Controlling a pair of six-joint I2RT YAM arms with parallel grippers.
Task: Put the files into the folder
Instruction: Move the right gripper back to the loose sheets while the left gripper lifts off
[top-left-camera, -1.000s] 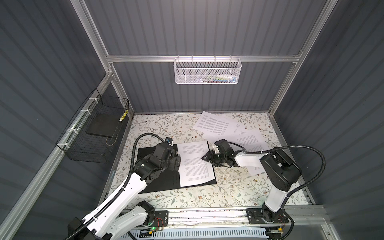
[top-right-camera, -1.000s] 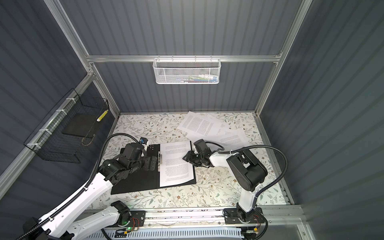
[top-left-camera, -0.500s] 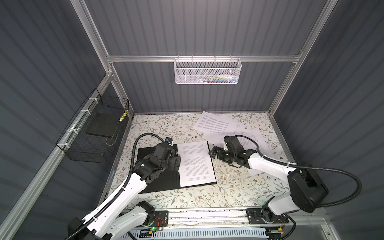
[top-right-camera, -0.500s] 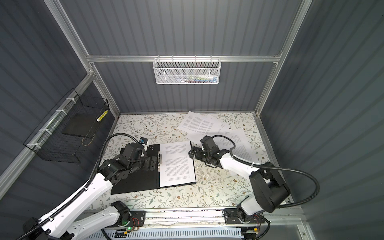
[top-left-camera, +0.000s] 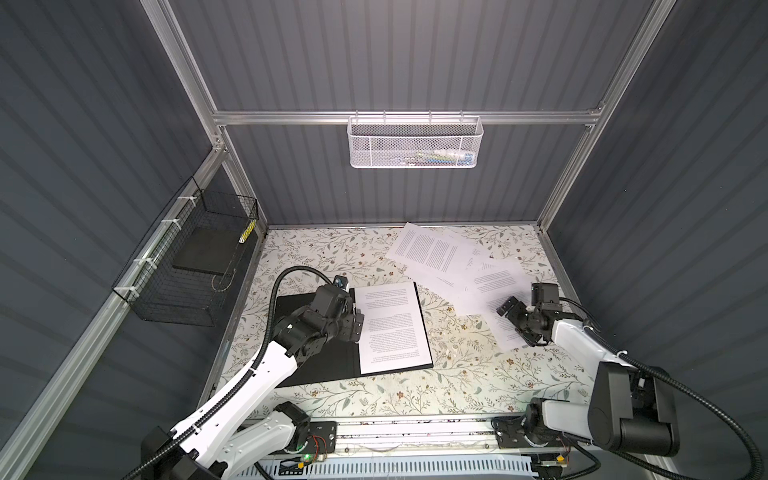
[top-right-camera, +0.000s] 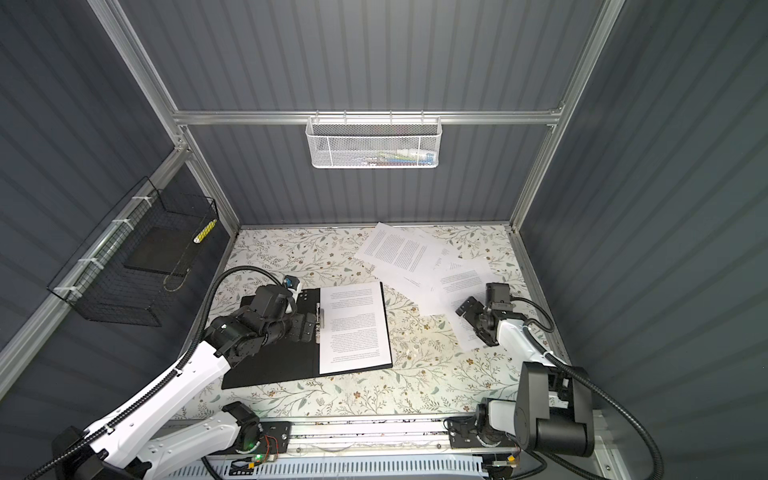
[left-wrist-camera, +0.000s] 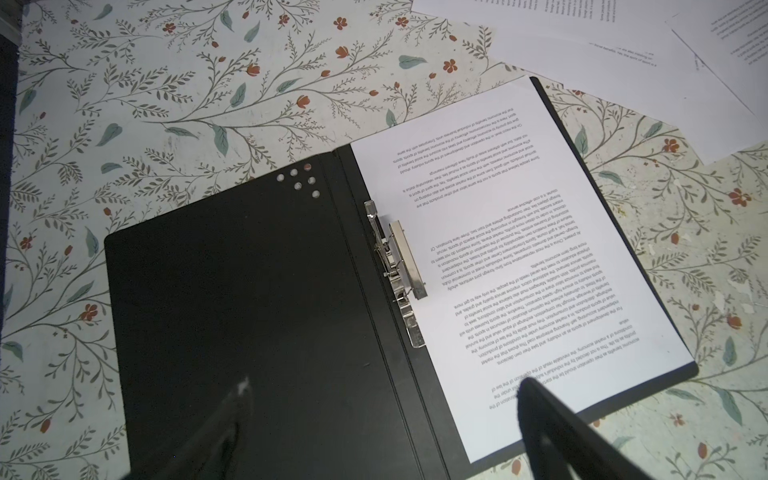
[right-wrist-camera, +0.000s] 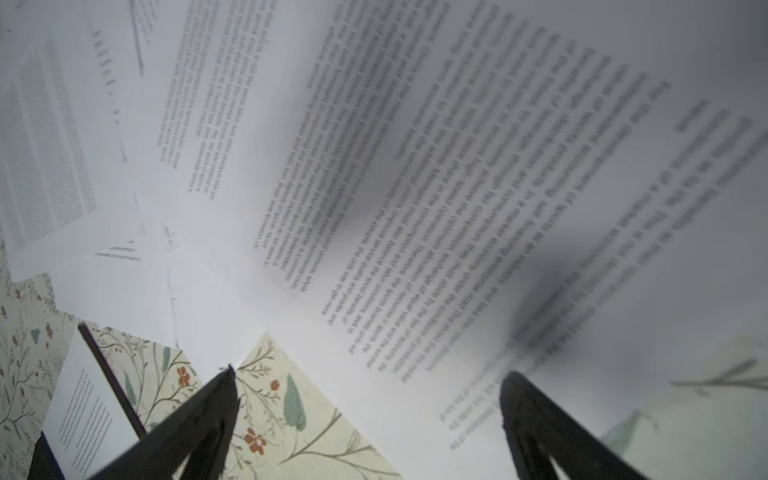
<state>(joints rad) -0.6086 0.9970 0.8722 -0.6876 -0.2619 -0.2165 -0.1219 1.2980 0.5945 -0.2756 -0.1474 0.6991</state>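
One sheet (top-left-camera: 392, 328) in open folder (top-left-camera: 332, 361) — right gripper (top-left-camera: 515, 324) moved right over loose sheets (top-left-camera: 432, 253), jaws wide; left gripper (left-wrist-camera: 386, 384) unmoved, wide.

Folder (top-left-camera: 328, 365) is lying open & flat, black inside facing up, metal clip (left-wrist-camera: 395, 266) at spine. One printed white sheet (top-left-camera: 392, 326) is sitting on its right half. Other files (top-left-camera: 436, 253) are lying loose & overlapping, dense txt up, just past its far-right corner.
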